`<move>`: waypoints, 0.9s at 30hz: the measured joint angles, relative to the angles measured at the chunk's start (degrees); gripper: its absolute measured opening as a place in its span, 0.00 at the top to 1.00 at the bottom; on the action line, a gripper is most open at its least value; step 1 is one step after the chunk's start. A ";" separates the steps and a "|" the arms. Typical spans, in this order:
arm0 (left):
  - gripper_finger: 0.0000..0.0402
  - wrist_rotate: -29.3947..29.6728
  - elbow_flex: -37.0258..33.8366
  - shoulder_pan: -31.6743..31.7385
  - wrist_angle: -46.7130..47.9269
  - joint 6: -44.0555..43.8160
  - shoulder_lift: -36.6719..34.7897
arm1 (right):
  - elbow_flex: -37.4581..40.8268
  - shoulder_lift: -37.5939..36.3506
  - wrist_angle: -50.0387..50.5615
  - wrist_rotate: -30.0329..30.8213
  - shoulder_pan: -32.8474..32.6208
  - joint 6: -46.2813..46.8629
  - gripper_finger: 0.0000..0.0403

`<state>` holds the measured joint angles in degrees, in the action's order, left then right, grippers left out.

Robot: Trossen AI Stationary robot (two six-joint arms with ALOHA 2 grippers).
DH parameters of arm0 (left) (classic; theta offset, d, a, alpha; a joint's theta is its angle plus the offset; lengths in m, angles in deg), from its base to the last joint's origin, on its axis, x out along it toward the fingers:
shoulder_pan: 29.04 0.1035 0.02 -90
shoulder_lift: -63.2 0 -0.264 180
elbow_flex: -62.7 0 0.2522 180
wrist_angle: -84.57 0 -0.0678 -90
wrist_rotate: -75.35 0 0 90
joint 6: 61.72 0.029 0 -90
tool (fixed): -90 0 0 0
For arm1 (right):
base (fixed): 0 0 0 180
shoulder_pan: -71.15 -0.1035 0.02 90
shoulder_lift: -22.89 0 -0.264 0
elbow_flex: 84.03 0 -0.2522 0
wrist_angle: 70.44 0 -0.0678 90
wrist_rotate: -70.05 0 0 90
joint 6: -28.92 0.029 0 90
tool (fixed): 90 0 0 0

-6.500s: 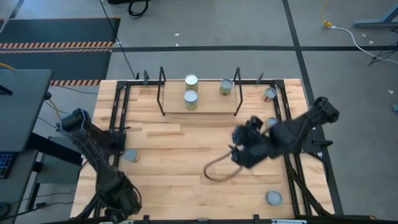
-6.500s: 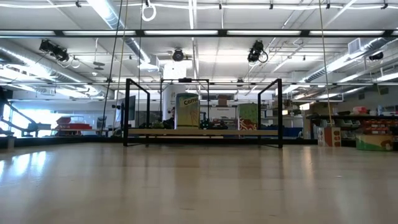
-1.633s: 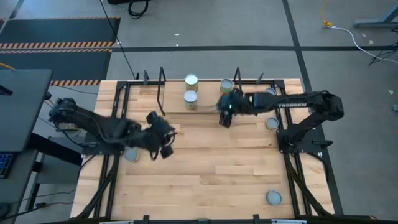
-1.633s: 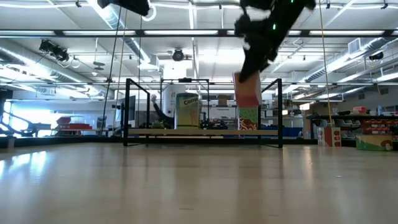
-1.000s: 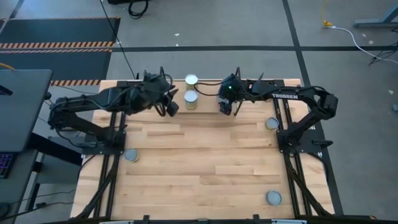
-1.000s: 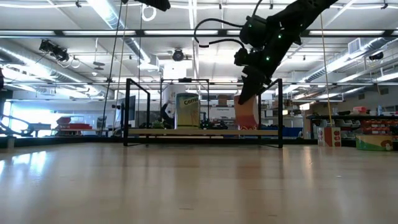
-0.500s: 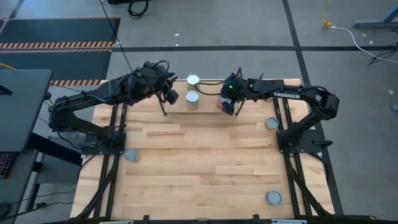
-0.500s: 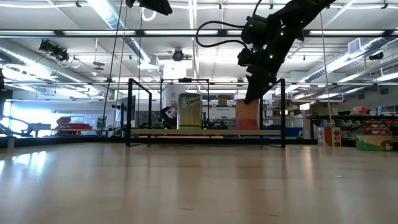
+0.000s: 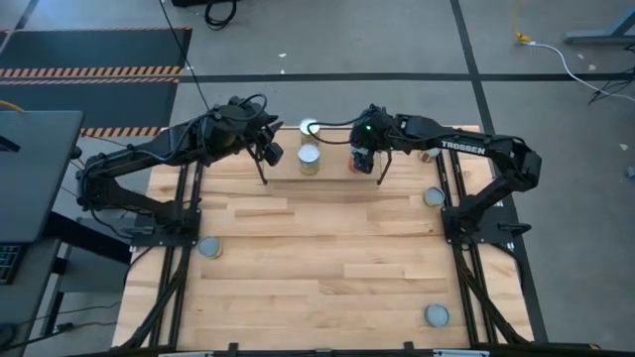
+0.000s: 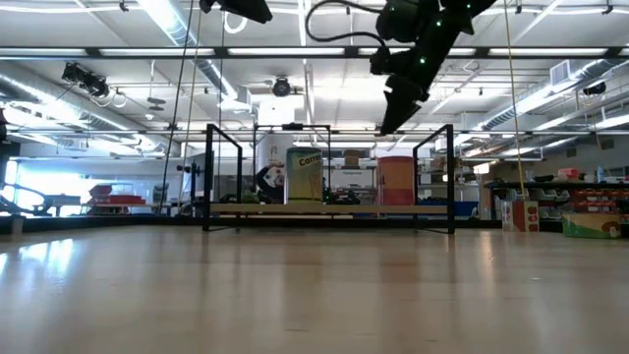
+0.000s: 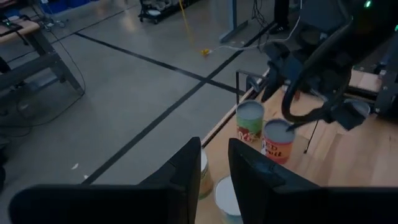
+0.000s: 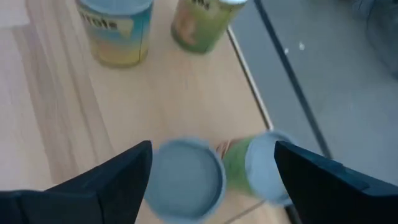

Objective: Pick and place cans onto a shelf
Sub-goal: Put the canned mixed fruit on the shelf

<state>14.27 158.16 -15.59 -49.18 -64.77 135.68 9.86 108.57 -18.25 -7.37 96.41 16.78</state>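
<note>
The shelf (image 9: 332,177) stands at the table's far middle, with several cans upright on its wooden board. An orange-labelled can (image 9: 359,161) stands on its base at the shelf's right end, and also shows in the low view (image 10: 395,181). My right gripper (image 9: 365,147) hovers just above it, wide open and empty; in the right wrist view (image 12: 208,174) its fingers stand well apart, above and to either side of the can's grey lid (image 12: 186,177). A green can (image 12: 261,168) stands beside it. My left gripper (image 9: 270,154) hangs over the shelf's left end, empty, with a narrow gap between its fingers (image 11: 214,168).
Two more cans (image 9: 310,157) (image 9: 310,127) stand on the middle of the shelf. Loose cans stand on the tabletop at the left (image 9: 208,248), the right (image 9: 434,196) and the near right (image 9: 437,315). The shelf's black end frames (image 10: 432,177) rise beside both grippers.
My right gripper has lowered the orange can onto the right end of the shelf board, let go of it and risen clear. The can, held a little tilted above the board a second ago, now stands upright by itself. My left gripper has edged toward the table's far edge.
</note>
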 joint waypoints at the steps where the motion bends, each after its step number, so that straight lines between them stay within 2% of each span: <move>1: 0.78 -0.01 0.01 0.00 0.04 0.00 -0.21 | 0.01 0.22 -0.94 0.42 -0.05 -0.87 0.15; 4: 0.78 0.01 -0.01 0.00 -0.18 0.00 -0.69 | 0.02 2.17 -6.12 2.90 -0.13 -2.30 0.21; 7: 0.78 0.02 -0.01 0.10 -0.33 1.70 -1.30 | 0.03 5.40 -10.66 1.33 0.28 -2.84 0.27; 9: 0.78 -0.67 0.01 0.24 -1.57 3.38 -1.39 | 0.03 7.59 -10.86 0.30 0.32 -2.50 0.30; 11: 0.78 -2.10 -0.03 0.28 -1.77 3.74 -1.61 | 0.11 9.52 -9.53 2.73 -0.39 -1.54 0.32; 14: 0.78 -2.19 0.03 0.60 -2.59 3.72 -1.98 | 0.14 10.72 -6.89 7.01 -1.69 -1.73 0.33; 27: 0.78 -2.21 0.01 0.63 -2.27 3.69 -2.05 | 0.12 10.15 -3.89 10.23 -3.13 1.77 0.34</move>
<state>12.07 158.17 -14.96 -51.46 -61.08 133.63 9.98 118.72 -22.13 2.86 93.28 18.55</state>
